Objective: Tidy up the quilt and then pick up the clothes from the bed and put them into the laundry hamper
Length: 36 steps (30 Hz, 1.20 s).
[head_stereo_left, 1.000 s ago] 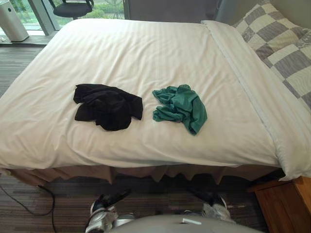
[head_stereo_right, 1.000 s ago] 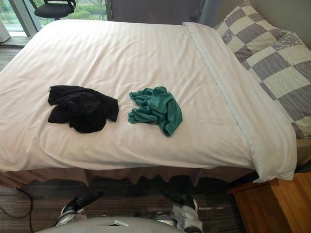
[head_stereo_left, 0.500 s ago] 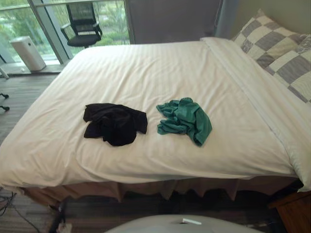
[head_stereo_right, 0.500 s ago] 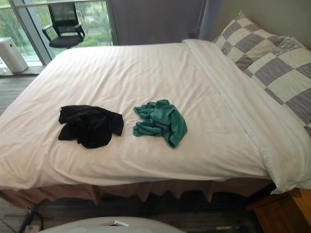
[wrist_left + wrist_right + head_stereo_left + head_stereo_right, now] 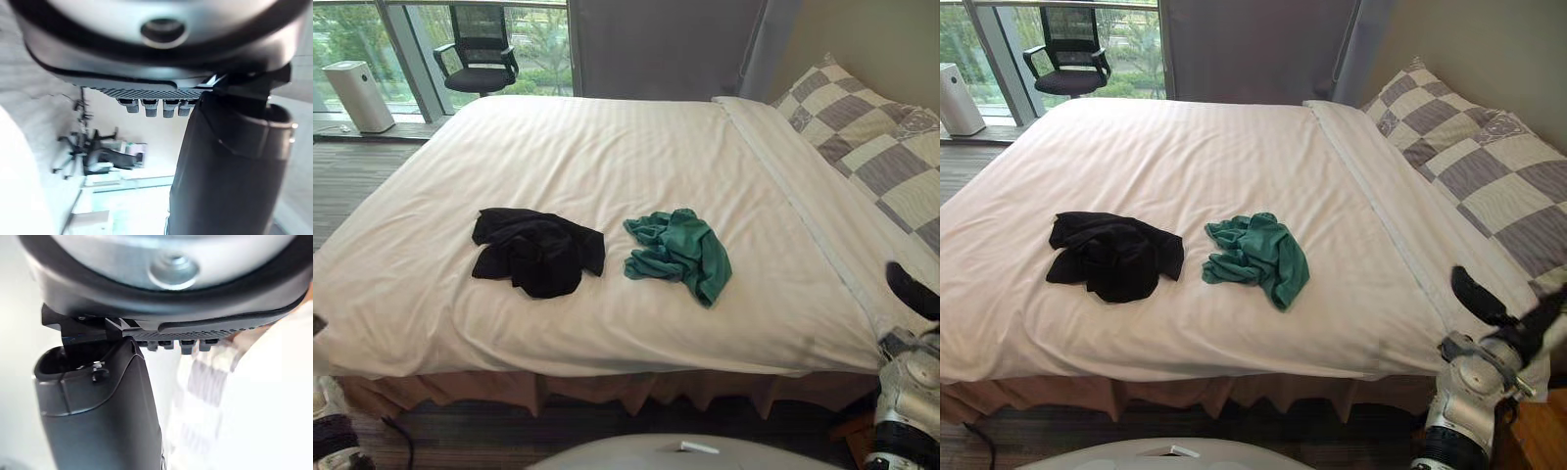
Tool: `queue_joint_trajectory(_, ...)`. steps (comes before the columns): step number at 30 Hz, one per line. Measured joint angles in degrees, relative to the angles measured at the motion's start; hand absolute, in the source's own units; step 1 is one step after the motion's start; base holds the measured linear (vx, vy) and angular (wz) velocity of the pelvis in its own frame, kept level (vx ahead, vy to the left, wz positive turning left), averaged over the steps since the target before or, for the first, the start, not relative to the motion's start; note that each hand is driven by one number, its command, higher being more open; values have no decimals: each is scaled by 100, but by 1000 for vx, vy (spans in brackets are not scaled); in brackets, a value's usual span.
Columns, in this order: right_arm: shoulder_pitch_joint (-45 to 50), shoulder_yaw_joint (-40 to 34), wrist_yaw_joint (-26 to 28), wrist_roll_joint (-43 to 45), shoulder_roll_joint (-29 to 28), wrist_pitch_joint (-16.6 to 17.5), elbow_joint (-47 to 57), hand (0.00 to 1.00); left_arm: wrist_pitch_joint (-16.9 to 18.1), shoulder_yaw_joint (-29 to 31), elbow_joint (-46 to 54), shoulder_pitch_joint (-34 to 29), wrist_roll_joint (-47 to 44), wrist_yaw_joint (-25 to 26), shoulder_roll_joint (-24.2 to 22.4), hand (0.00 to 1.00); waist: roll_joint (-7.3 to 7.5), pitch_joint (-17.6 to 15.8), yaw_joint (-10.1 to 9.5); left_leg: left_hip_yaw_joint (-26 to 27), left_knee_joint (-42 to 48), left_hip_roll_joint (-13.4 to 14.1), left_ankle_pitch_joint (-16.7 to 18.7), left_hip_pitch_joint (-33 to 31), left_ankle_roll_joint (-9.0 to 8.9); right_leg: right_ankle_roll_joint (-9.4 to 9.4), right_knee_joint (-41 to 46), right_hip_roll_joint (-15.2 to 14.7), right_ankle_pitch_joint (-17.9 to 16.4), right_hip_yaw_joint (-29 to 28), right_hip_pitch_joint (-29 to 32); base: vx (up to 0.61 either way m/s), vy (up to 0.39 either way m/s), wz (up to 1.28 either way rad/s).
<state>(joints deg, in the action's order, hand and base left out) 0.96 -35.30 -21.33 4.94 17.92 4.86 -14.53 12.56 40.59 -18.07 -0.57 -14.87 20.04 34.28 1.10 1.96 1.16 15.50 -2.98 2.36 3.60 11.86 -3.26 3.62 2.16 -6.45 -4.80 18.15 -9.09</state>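
The white quilt (image 5: 607, 147) is spread nearly flat over the bed, its folded top band running beside the checked pillows (image 5: 1469, 166). Two bundles of clothes are left on it, near the front edge and just apart from each other: a black garment (image 5: 538, 250) toward the robot's left and a green garment (image 5: 680, 250) toward its right. Each is crumpled, with no clear long axis.

The right hand (image 5: 1477, 296) is raised at the quilt's near right corner, fingers relaxed and nothing held. From it the green garment lies ahead and to the left, well apart, and the black one farther off. The left hand (image 5: 230, 166) is seen from its own wrist, low and likewise empty, its thumb extended. The right hand is judged the nearer for the green garment, and the left for the black.
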Motion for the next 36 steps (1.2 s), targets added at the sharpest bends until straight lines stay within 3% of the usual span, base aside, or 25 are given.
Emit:
queue_joint_trajectory(6,1,672,488,-922,-86,4,1471,100,-71,-496,1547,-16,446,-412,-878,100,-193,-381,86,118,192,-13,87,-79,22,68,-27,-25,40,-246,41,-37,6,-13)
queue_joint_trajectory(9,7,878,677,-930,-86,16,1585,100,-21,-540,1836,-23,1106,-373,-1015,100,-143,-441,186,166,197,33,87,-135,22,72,-35,25,48,-287,112,17,-30,-10)
queue_joint_trajectory(12,44,1041,742,-1088,-86,17,1645,100,114,-823,1802,-11,664,-397,-1437,100,-146,-458,232,178,195,39,90,-113,27,71,-39,35,49,-337,113,51,-27,-4)
queue_joint_trajectory(14,45,1375,786,-1257,-90,-46,1771,100,-268,-1329,1876,-293,744,-543,-2009,100,-180,-537,216,219,194,35,128,-105,40,73,-42,33,50,-411,126,30,7,-10)
queue_joint_trajectory(17,63,1648,980,-1578,-204,-51,1988,100,-694,-1790,1855,-814,1125,-984,-2444,100,-125,-732,274,287,214,38,144,-262,41,91,-53,37,68,-485,331,-8,2,-14)
queue_joint_trajectory(19,48,1765,1036,-1575,-313,-67,1987,100,-918,-1905,1788,-736,1130,-920,-2495,100,-57,-836,252,340,278,66,144,-438,41,79,-96,63,141,-551,484,-16,-18,-13)
queue_joint_trajectory(22,37,2059,1087,-1590,-312,-124,1987,100,-1181,-1969,1589,-231,1408,-733,-2483,100,-131,-984,236,484,292,55,154,-536,57,81,-125,58,206,-664,624,-6,-3,-18)
queue_joint_trajectory(33,-225,2172,1076,-1586,-311,-191,1999,100,-1253,-1957,1342,874,1777,-574,-2166,100,-215,-1296,380,635,687,39,270,-1119,110,98,-94,-28,261,-871,1152,18,0,-9)
queue_joint_trajectory(35,-230,2231,1076,-1585,-311,-191,2002,100,-1272,-1957,1310,956,1799,-553,-2166,100,-216,-1341,379,646,910,50,331,-1204,94,97,-92,-60,261,-905,1165,53,-15,-8)
queue_joint_trajectory(36,-239,2260,1076,-1584,-338,-192,2029,100,-1275,-1956,1299,1000,1872,-552,-2156,100,-146,-1409,390,652,1542,87,519,-1520,67,91,-79,-169,268,-932,1152,45,0,-8)
